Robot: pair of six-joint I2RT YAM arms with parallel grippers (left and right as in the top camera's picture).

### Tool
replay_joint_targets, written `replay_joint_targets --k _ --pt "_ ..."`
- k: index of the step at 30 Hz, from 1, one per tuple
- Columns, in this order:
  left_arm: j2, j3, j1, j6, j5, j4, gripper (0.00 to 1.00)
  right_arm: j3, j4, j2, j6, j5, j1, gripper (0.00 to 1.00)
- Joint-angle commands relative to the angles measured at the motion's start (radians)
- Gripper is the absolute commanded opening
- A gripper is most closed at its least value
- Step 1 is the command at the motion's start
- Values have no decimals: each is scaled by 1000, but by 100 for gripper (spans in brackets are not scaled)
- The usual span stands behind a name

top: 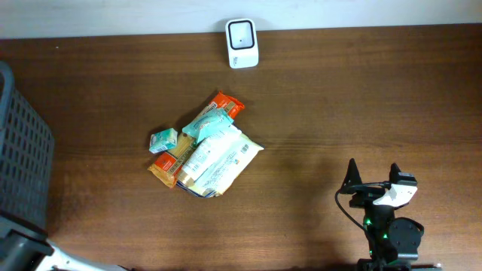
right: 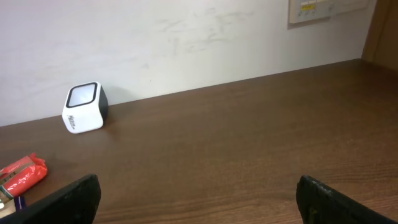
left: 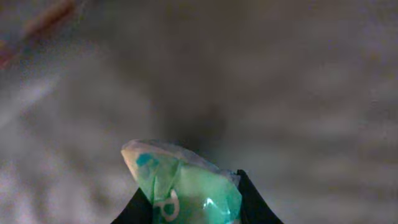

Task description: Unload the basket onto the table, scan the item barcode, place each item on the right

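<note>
In the left wrist view a teal plastic packet (left: pixel 200 190) with white print stands between two black fingers. My left gripper (left: pixel 191 202) is shut on it, one finger against each side; the background there is a dark blur. This gripper is outside the overhead view. The white barcode scanner (top: pixel 242 43) with a dark window stands at the table's far edge and also shows in the right wrist view, scanner (right: pixel 84 107). My right gripper (top: pixel 374 182) hovers open and empty at the front right, gripper (right: pixel 199 202).
A pile of snack packets (top: pixel 207 150) lies mid-table, with a small teal packet (top: pixel 163 139) at its left and an orange wrapper (top: pixel 228 104) underneath. An orange wrapper (right: pixel 25 174) shows in the right wrist view. A dark basket (top: pixel 19 158) stands at the left edge.
</note>
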Motion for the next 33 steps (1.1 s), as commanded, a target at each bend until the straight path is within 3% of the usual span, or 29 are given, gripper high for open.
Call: replay_joint_targets --k 1,2,3,7,9,11,14,16,18,24,26,28,29,30,33 --pt "-216 171 1 -132 576 22 21 -9 -1 -6 -8 10 -6 99" --pt "-265 219 -5 -174 742 49 19 -9 -1 -6 -8 10 -6 99" --pt "-306 250 -17 -190 816 66 19 -9 -1 -6 -8 10 -6 99" --pt "-464 273 -116 -191 832 38 21 -9 -1 -6 -8 10 -6 99" --pt "-502 273 -222 -96 831 -114 23 -9 -1 -6 -8 10 -6 99" --pt "-496 266 -374 76 709 -374 21 -9 -1 -6 -8 10 -6 98" --pt "-448 160 -628 129 436 -550 22 -9 -1 -6 -8 10 -6 99" --pt "-379 -18 -831 129 356 -502 22 -9 -1 -6 -8 10 -6 99" --pt "-316 -122 -943 128 331 -407 21 -9 -1 -6 -8 10 -6 99" --pt "-106 -193 -1138 128 329 -259 22 -9 -1 -6 -8 10 -6 99" --pt "-72 -193 -1168 128 329 -248 32 -9 -1 -6 -8 10 -6 99" --pt "-67 -193 -1182 129 329 -243 57 -9 -1 -6 -8 10 -6 99" --pt "-67 -193 -1183 129 328 -238 74 -9 -1 -6 -8 10 -6 99" --pt "-67 -192 -1183 128 328 -222 99 -9 -1 -6 -8 10 -6 99" --pt "-69 -161 -1173 124 316 -214 99 -9 -1 -6 -8 10 -6 99"
